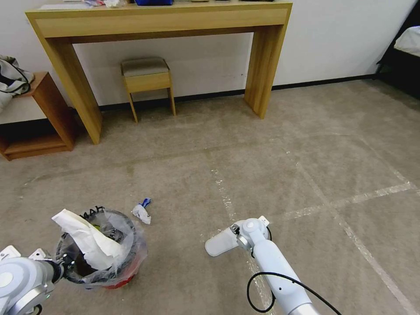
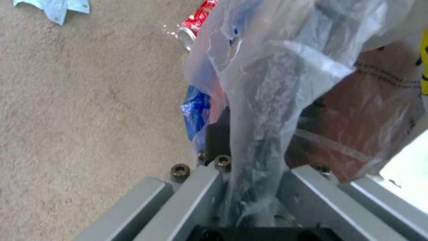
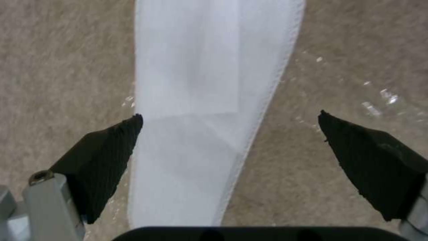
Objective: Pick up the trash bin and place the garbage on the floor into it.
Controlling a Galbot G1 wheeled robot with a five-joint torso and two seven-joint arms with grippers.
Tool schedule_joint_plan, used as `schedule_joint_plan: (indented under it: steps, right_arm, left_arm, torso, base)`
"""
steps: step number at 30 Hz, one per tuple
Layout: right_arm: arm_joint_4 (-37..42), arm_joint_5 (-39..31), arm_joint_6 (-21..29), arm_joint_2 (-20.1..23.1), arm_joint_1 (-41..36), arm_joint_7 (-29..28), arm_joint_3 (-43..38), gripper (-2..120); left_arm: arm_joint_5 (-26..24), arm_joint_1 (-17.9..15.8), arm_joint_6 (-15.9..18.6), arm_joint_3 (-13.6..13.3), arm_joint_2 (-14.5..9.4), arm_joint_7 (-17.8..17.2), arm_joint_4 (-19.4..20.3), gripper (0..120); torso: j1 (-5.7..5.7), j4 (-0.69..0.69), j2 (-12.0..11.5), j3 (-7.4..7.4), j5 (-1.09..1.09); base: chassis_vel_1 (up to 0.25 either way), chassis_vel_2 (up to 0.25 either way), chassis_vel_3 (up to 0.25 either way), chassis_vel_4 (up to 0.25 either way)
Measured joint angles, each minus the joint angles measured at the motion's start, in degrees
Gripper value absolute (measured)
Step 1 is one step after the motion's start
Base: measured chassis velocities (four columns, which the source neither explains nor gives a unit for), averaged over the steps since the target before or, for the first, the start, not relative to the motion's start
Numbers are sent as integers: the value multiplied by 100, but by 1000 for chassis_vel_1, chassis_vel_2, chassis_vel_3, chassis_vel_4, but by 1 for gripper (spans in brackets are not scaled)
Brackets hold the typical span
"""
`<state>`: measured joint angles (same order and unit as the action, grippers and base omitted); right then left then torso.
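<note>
The trash bin [image 1: 114, 267], a red bucket lined with a clear plastic bag, is at the lower left with a large crumpled white paper [image 1: 89, 243] sticking out of it. My left gripper [image 1: 65, 264] is shut on its rim; the left wrist view shows the gripper [image 2: 249, 144] clamped over the bag and the red wall [image 2: 370, 110]. Garbage lies on the carpet: a crumpled white-and-blue scrap [image 1: 142, 212], a red soda can [image 2: 196, 20] and a light-blue cloth [image 2: 53, 8]. My right gripper [image 3: 229, 134] hangs open just over a white slipper [image 3: 200, 100], also seen as the slipper [image 1: 221, 243].
A wooden desk [image 1: 153, 22] stands against the far wall with a small stool [image 1: 146, 78] under it. A low wooden shelf [image 1: 39, 118] holding a bag [image 1: 13, 78] is at the left, a dark bed frame [image 1: 396, 65] at the far right. Open carpet lies between.
</note>
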<state>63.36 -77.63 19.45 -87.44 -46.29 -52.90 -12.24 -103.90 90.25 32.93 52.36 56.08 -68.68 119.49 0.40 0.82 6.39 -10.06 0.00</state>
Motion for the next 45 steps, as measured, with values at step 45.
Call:
schedule_joint_plan:
  steps: [45]
  right_arm:
    - [-1277, 265, -171, 54, 853, 976, -39, 100]
  left_arm:
    - [114, -89, -12, -122, 55, 20, -97, 0]
  torso:
    - [0, 0, 0, 0, 0]
  base:
    - [0, 0, 0, 0]
